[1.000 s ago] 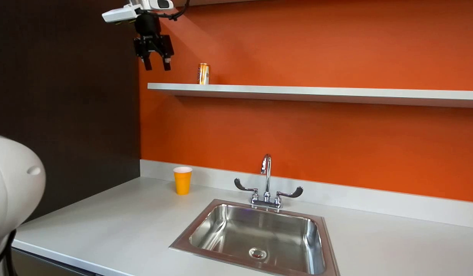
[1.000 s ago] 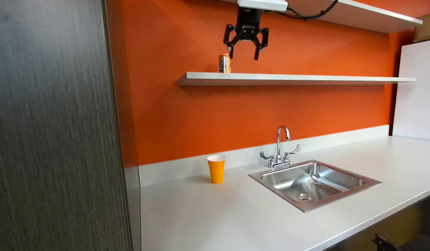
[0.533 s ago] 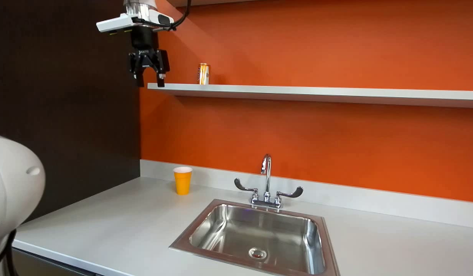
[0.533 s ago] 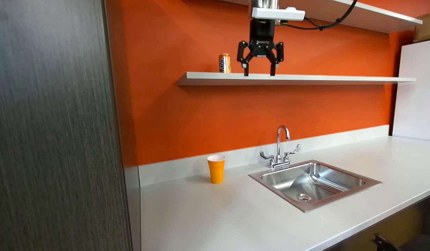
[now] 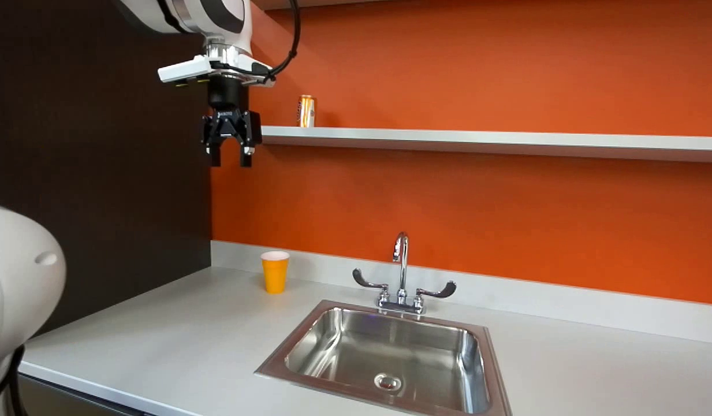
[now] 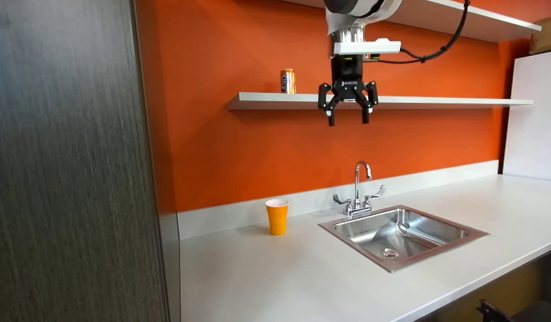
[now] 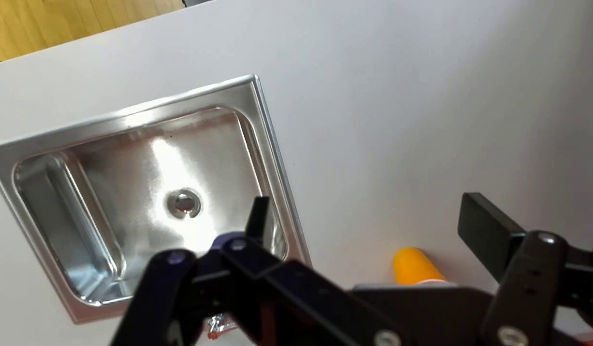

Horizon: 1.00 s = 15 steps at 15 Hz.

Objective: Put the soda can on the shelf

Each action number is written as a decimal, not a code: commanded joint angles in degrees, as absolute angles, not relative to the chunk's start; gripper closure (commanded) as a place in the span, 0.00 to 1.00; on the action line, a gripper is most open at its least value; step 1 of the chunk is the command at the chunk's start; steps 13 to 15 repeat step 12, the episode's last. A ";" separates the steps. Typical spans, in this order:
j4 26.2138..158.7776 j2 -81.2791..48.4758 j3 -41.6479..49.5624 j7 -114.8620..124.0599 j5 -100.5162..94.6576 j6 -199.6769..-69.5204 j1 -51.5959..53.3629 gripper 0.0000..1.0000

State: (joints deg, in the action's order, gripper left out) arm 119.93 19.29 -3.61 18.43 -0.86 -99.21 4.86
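The soda can (image 5: 306,111) stands upright on the shelf (image 5: 477,137), in the upper part of an exterior view, left of its middle — the task looks done to me — and the gripper (image 5: 231,160) hangs apart from it, its fingers (image 5: 245,157) spread, holding nothing. If the gripper rises too near to the shelf, it may strike the edge and the can may tip; descending carelessly, it may knock the yellow-orange cup (image 5: 275,273), lower left, which is probably light.

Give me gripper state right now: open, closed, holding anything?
Black two-fingered gripper: open, jaws apart, holding nothing; the shiny orange cylindrical soda can stands upright on the long white shelf.
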 commanded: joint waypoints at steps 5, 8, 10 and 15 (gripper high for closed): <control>126.23 18.98 -2.50 14.21 2.69 -99.55 3.19 0.00; 126.36 18.52 -3.16 15.97 1.53 -99.24 2.99 0.00; 126.83 18.36 -3.15 15.98 1.51 -99.30 2.90 0.00; 126.82 18.36 -3.27 15.99 1.50 -99.30 2.92 0.00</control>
